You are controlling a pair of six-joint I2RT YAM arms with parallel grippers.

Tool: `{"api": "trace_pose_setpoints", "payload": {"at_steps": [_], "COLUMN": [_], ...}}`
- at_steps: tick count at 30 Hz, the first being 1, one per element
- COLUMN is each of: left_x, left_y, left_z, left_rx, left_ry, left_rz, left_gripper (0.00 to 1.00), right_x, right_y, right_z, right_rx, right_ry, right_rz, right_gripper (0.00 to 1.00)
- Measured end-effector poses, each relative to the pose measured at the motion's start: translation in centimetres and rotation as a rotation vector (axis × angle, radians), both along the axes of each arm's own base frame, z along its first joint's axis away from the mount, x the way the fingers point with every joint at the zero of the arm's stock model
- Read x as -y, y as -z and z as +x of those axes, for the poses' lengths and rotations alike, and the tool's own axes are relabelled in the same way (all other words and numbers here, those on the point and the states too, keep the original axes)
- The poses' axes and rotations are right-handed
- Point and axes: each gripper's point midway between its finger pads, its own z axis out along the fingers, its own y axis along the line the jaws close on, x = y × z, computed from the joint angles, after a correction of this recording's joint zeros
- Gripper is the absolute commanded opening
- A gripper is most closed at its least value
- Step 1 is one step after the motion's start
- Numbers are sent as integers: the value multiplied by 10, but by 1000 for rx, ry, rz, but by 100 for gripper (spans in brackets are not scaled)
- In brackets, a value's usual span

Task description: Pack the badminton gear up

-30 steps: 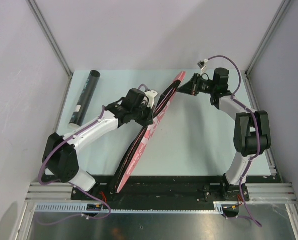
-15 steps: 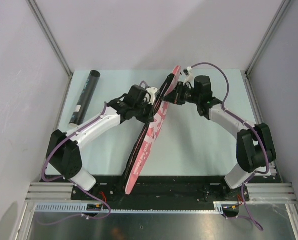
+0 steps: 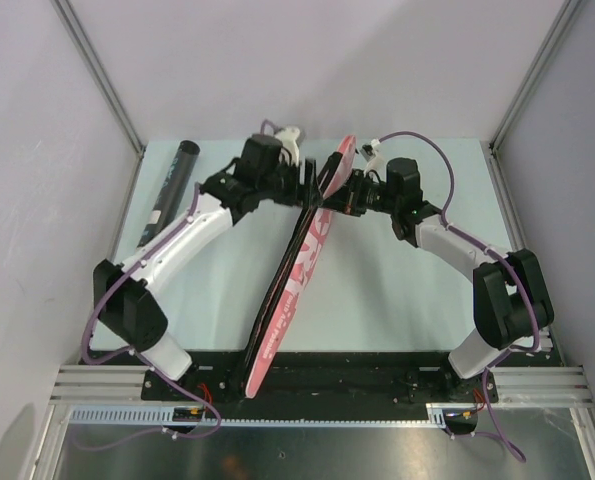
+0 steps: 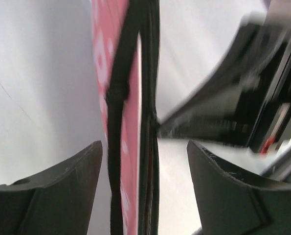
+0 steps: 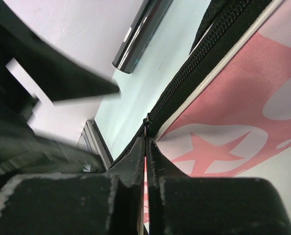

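Observation:
The long pink racket bag (image 3: 299,262) stands on its edge, running diagonally from the far middle of the table to the near edge. My left gripper (image 3: 305,188) is open at the bag's upper part. In the left wrist view the bag's black zip edge and strap (image 4: 130,122) pass between the two spread fingers (image 4: 62,191) without touching either. My right gripper (image 3: 343,196) is on the bag's other side. Its jaws (image 5: 146,139) are pressed together on the small zipper pull (image 5: 146,123) of the black zip. A black lettered tube (image 3: 171,195) lies at the far left.
The tube (image 5: 141,33) lies along the table's left edge, near the metal frame post (image 3: 99,80). Pale walls close in the back and both sides. The black base rail (image 3: 357,375) runs along the near edge, under the bag's lower end.
My left gripper has opened, let go of the bag and moved toward the back. My right gripper has come left onto the bag's zip. The bag now stands steeper.

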Motion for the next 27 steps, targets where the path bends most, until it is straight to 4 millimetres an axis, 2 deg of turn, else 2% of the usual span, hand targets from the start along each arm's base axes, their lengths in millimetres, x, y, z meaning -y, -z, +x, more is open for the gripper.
{"api": "trace_pose_setpoints", "payload": {"at_steps": [4, 6, 9, 13, 16, 17, 19, 21, 24, 25, 27], "left_x": [5, 10, 25, 38, 47, 49, 53, 52, 45, 29, 22], "left_y": [-49, -54, -40, 6, 29, 33, 33, 30, 22, 15, 11], "left_z": [52, 70, 91, 97, 96, 96, 101, 103, 108, 115, 119], "left_rx": [106, 127, 109, 32, -8, -12, 1, 20, 47, 76, 90], "left_ry": [-102, -129, -128, -118, -106, -106, -115, -134, -186, -274, -318], "left_rz": [-76, -90, -94, -45, -11, -3, 5, 25, 62, 111, 126], "left_gripper": [75, 76, 79, 75, 50, 34, 24, 3, 1, 0, 0], "right_x": [-1, -1, 1, 3, 3, 2, 2, 1, -3, -10, -13], "right_y": [-1, -1, -2, -2, -3, -3, -3, -3, -5, -12, -14], "right_z": [-2, -3, -3, -3, -3, -3, -3, -2, -1, 2, 3], "right_rx": [3, 4, 2, 1, 3, 4, 5, 9, 26, 55, 63], "right_ry": [-16, -21, -24, -28, -30, -30, -30, -27, -13, 10, 20], "right_rz": [5, 7, 10, 13, 14, 15, 15, 16, 14, 14, 12], "right_gripper": [0, 0, 0, 0, 0, 0, 0, 0, 0, 0, 0]}}
